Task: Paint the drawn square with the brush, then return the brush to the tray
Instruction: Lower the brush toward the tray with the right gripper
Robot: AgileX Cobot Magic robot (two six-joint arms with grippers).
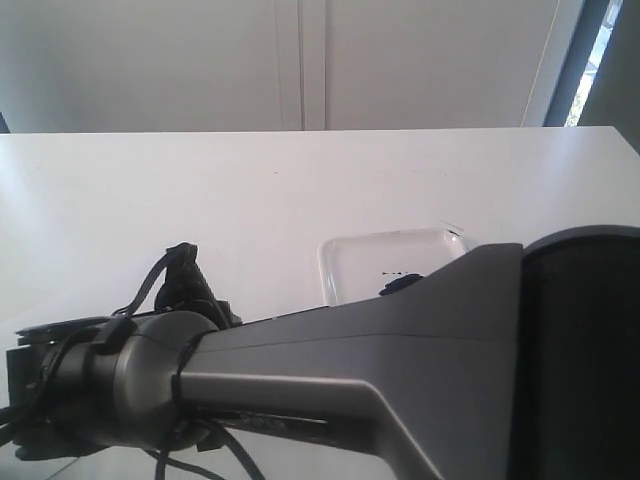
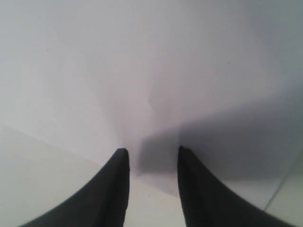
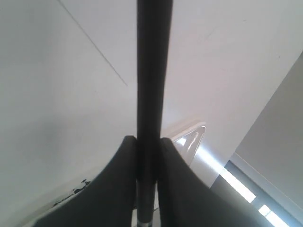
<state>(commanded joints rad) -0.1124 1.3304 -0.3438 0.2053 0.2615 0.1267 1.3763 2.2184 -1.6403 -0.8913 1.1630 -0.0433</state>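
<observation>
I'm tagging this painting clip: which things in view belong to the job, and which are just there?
Job: brush, clamped between the fingers of the right gripper; tray with paint puddle. The drawn square is only partly in view.
Just there: table; shut, empty left gripper; wall panels.

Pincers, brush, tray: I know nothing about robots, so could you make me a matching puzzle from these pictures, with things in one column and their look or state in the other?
Things:
1. left pincer
2. right pincer
3. brush
4. tray

States:
A. glossy, see-through, on the table, partly hidden by a grey arm
B. shut, holding nothing
C. shut around a handle
D. long, thin and black

Pairs: 1-B, 2-C, 3-D, 4-A
</observation>
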